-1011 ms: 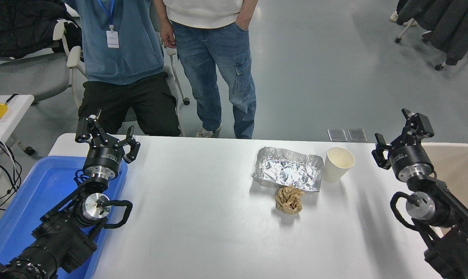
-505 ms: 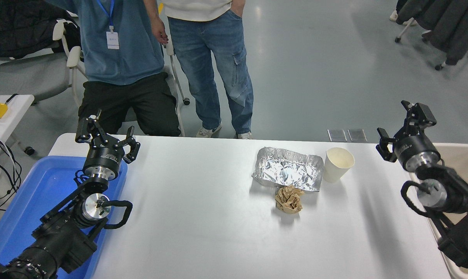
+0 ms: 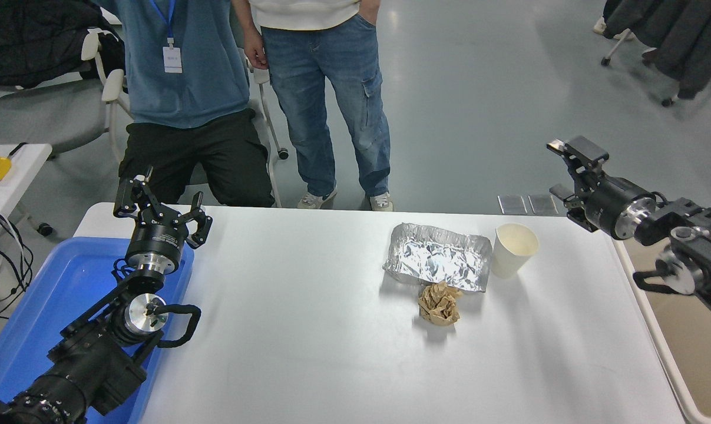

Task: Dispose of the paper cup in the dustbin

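**Cup not yet taken; right arm poised beyond the tabletop's far right corner**

Left to right across the scene.

Blue tray [image 3: 31, 306] at the left edge. Left gripper [image 3: 161, 211] parked over its far corner, jaws spread, holding nothing.

White tabletop [image 3: 308, 341], mid-span bare. Two people stand at the far side, clear of the work.

Right of centre: foil tray [image 3: 437, 258], crinkled walls. Crumpled brown paper ball [image 3: 439, 303] just in front of it, touching or nearly so.

Paper cup [image 3: 513, 250] upright, mouth up, empty as far as can be seen. It stands just beside the foil tray's right end; whether they touch I cannot tell.

Right gripper [image 3: 558, 172] above and beyond the cup, past the tabletop's far edge, pointing left. Jaws apart, nothing between them.

Dustbin [image 3: 655, 347] off the tabletop's right edge; only its rim and part of its inside show.

Judgement on the step, reaching for the cup:
- Come in from the cup's right or far side. The foil tray crowds the left.
- Keep the jaws wide until they straddle the wall, below the rolled rim.
- Close gently. Thin paper will likely buckle under a hard squeeze, and a light cup tips if nudged.
- Lift straight up before swinging right, so the tray is not dragged along.
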You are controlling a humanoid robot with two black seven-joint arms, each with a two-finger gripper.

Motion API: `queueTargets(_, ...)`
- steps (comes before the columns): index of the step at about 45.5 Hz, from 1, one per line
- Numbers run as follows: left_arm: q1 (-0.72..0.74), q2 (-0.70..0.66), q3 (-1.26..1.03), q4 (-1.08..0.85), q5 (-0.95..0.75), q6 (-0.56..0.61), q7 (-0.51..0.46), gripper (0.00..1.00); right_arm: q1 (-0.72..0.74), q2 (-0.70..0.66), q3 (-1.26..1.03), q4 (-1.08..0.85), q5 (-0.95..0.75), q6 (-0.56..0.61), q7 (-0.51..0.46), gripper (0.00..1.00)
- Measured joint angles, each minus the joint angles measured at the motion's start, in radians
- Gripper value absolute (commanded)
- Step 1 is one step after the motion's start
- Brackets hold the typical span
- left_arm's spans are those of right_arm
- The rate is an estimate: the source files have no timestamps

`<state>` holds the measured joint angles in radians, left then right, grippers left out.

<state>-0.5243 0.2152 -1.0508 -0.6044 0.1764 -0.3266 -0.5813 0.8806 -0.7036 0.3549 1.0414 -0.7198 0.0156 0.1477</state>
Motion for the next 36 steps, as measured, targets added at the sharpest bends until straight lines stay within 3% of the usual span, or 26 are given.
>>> queueTargets(11, 0.0, 0.0, 0.0, 0.0, 0.0, 0.0, 0.0, 1.0, 0.14, -0.009, -0.247, 0.003, -0.113, 0.004, -0.014, 1.0)
queueTargets(36, 0.0, 0.0, 0.0, 0.0, 0.0, 0.0, 0.0, 1.0, 0.278, 0.204, -0.647, -0.276, -0.262, -0.014, -0.018, 1.0)
